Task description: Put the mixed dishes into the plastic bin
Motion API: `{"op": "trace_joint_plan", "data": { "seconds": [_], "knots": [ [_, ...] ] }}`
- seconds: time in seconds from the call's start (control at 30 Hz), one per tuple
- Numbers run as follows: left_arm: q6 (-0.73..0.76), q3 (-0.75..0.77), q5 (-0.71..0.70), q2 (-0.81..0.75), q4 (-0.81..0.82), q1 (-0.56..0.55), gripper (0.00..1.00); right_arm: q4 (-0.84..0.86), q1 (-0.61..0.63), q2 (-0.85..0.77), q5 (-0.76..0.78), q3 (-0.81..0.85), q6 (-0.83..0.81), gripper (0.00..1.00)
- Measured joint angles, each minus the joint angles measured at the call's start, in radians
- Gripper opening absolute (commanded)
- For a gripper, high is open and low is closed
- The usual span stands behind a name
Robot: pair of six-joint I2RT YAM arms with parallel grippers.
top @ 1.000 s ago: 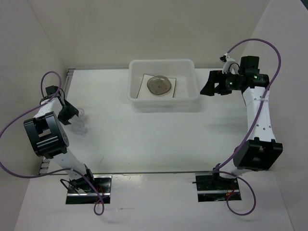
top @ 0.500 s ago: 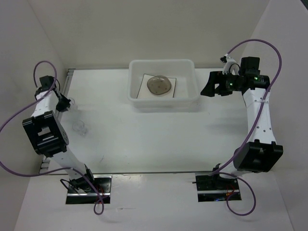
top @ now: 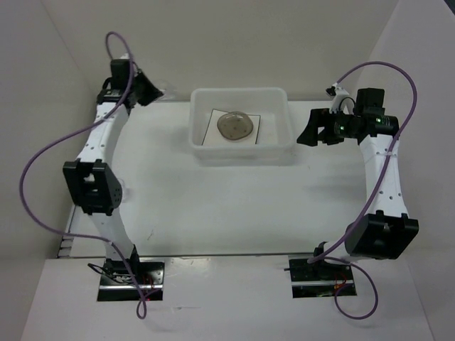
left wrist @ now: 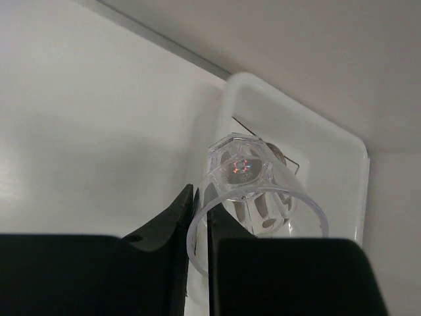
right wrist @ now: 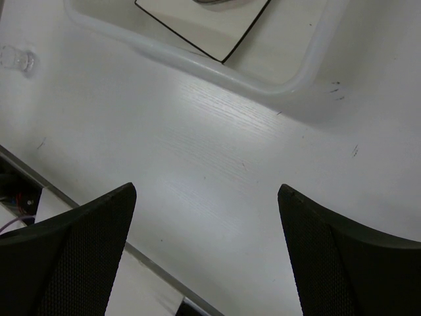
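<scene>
My left gripper (top: 151,90) hangs high at the back left, just left of the plastic bin (top: 242,153). It is shut on the wall of a small clear glass cup (left wrist: 247,178), one finger inside the rim and one outside. The cup (top: 162,91) lies tilted, base pointing at the bin (left wrist: 352,155). Inside the bin lies the square white plate (top: 212,132) with a round greyish saucer (top: 235,126) on it. My right gripper (top: 307,130) hovers open to the right of the bin, nothing between its fingers. Another clear cup (right wrist: 16,58) stands on the table.
White walls close in the table on the left, back and right. In the right wrist view my right gripper (right wrist: 206,191) is over bare tabletop, with the bin's near corner (right wrist: 289,82) and a plate corner (right wrist: 217,33) beyond. Purple cables loop from both arms.
My left gripper shut on a cup at the table's left side, then lifted it and swung it to the back, toward the bin. One cup stayed behind. My right arm barely moved.
</scene>
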Motion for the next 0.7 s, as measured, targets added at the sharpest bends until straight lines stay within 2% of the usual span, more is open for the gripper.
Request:
{"op": "trace_joint_plan", "data": {
  "seconds": [0.2, 0.43, 0.7],
  "knots": [
    [0.111, 0.484, 0.026, 0.378, -0.142, -0.205, 0.0, 0.007, -0.039, -0.04, -0.009, -0.045, 0.0, 0.91],
    [0.161, 0.782, 0.091, 0.681, -0.278, -0.353, 0.0, 0.014, -0.072, -0.068, -0.019, -0.057, 0.0, 0.91],
    [0.189, 1.165, 0.16, 0.905, -0.389, -0.488, 0.02, 0.02, -0.08, -0.074, -0.006, -0.084, 0.0, 0.91]
  ]
}}
